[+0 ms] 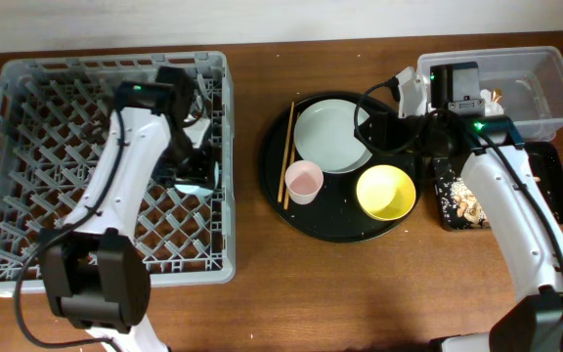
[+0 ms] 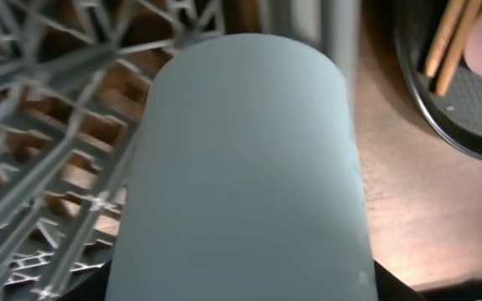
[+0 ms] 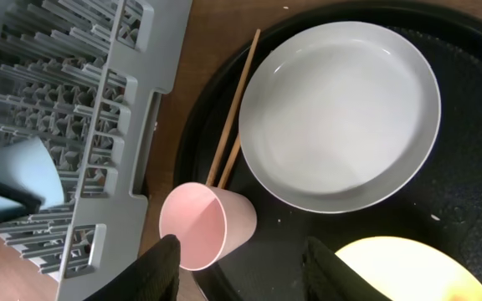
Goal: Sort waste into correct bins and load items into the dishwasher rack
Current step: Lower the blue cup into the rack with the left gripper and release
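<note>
The left gripper (image 1: 195,168) squeezes the blue cup (image 2: 241,167) and holds it over the rack (image 1: 66,66), just inside the wall nearest the round tray (image 1: 345,227). The right gripper (image 3: 241,249) is partly open, right above the pink cup (image 3: 207,226).

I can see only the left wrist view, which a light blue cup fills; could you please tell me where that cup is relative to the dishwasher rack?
Observer: The light blue cup is inside the dishwasher rack, by the wall nearest the round tray, held in the left gripper.
Operator: Thanks. What is on that tray?
Observer: A plate, a pink cup, a yellow bowl and chopsticks.
Operator: And the right gripper?
Observer: The right gripper is open and empty, above the tray near the pink cup.
</note>
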Motion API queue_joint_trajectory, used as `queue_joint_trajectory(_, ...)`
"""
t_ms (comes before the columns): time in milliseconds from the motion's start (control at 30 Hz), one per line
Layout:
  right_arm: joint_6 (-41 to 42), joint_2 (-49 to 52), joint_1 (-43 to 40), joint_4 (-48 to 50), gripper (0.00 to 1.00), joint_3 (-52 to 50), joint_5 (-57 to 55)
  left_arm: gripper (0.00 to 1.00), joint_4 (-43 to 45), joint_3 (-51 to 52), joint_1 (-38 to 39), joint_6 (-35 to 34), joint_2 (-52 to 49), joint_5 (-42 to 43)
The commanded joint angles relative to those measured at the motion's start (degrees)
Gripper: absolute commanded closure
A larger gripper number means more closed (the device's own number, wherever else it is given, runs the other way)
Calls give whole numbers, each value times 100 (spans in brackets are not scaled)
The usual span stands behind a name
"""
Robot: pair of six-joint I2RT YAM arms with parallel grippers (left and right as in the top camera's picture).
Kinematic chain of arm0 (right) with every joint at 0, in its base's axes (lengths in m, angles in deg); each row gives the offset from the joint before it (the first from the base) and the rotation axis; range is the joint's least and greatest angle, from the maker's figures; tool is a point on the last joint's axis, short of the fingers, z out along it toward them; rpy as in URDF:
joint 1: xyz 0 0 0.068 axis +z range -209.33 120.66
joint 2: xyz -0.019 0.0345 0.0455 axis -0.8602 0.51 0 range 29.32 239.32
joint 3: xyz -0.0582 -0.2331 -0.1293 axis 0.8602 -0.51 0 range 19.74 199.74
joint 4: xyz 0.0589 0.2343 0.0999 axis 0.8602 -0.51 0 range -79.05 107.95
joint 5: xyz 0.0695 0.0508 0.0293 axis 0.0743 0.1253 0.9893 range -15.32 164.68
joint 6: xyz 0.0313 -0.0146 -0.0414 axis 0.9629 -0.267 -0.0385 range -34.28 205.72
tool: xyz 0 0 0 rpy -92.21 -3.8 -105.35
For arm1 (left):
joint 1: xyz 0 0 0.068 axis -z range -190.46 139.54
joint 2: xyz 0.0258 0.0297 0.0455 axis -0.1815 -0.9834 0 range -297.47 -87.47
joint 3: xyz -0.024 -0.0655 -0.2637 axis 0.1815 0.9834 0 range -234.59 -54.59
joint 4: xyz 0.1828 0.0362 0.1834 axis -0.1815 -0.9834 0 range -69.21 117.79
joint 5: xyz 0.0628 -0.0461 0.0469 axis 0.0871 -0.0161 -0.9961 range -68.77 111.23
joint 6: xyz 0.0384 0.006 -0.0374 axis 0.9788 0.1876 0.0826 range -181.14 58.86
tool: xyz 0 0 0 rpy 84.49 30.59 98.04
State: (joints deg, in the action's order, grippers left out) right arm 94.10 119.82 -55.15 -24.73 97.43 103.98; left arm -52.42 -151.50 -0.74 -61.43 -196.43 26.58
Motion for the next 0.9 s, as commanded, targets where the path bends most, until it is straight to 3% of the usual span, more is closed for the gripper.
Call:
queue_joint_trajectory(0, -70, -11, 31, -24, 52, 33, -111, 68, -33, 50, 118, -59, 55, 52)
queue_joint_trajectory(700, -164, -11, 31, -131, 52, 33, -153, 67, -129, 249, 122, -61, 55, -505)
queue_joint_trajectory(833, -201, -11, 31, -149, 52, 33, -153, 50, -90, 402, 122, -59, 55, -616)
queue_joint_trajectory(867, -201, -11, 31, -149, 52, 33, -153, 41, -76, 435, 122, -59, 55, -627)
